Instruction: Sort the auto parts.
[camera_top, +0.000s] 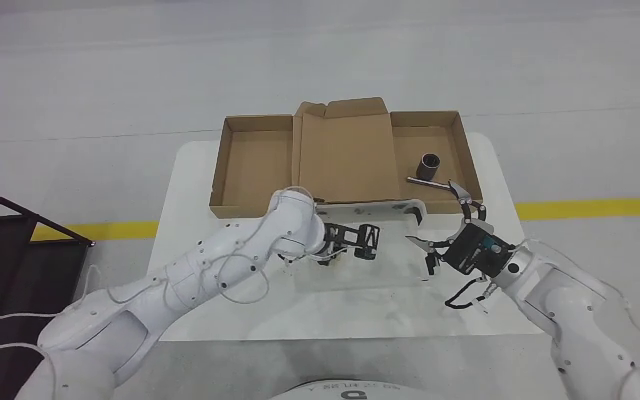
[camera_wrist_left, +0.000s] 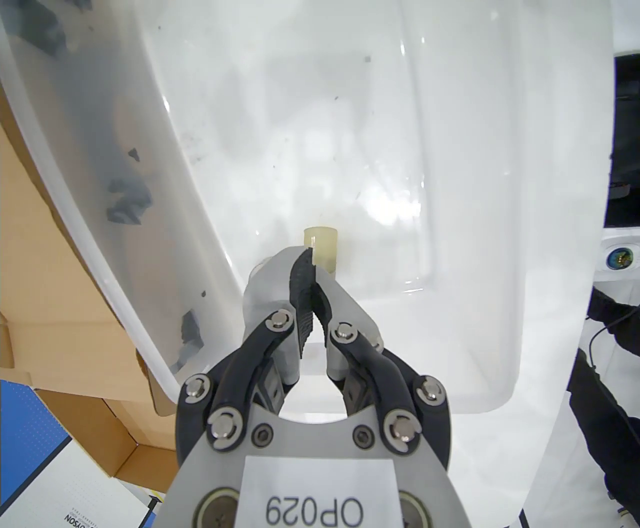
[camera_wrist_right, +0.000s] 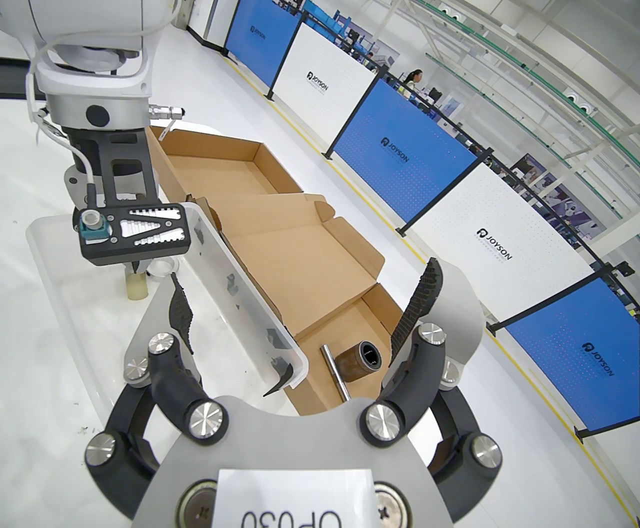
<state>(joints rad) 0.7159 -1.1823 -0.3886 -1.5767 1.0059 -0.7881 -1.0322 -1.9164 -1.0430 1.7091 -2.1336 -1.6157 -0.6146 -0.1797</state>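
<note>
Looks partly done. Two parts already sorted into the right compartment of the cardboard box (camera_top: 468, 150): a dark sleeve (camera_top: 432, 162) standing on end, and a metal rod (camera_top: 430, 182) just beside it on the near side.

Left to do, at a guess: get the cream plug (camera_wrist_left: 322, 245) out of the clear bin (camera_wrist_left: 450, 250), where it is around the middle, and over to a box compartment.

Left gripper (camera_wrist_left: 310, 260) down inside the bin, pinched narrow close by the plug. Right gripper (camera_wrist_right: 303, 280) spread wide, holding nothing, above the tabletop (camera_top: 200, 170) by the bin's right end.

Cannot tell whether the plug rests on the bin floor or hangs just off it. Lower part of the plug covered by the fingers in the left wrist view. Small dark shapes (camera_wrist_left: 129, 200) along the bin's far wall hard to make out: parts, clips or marks, no saying which.
</note>
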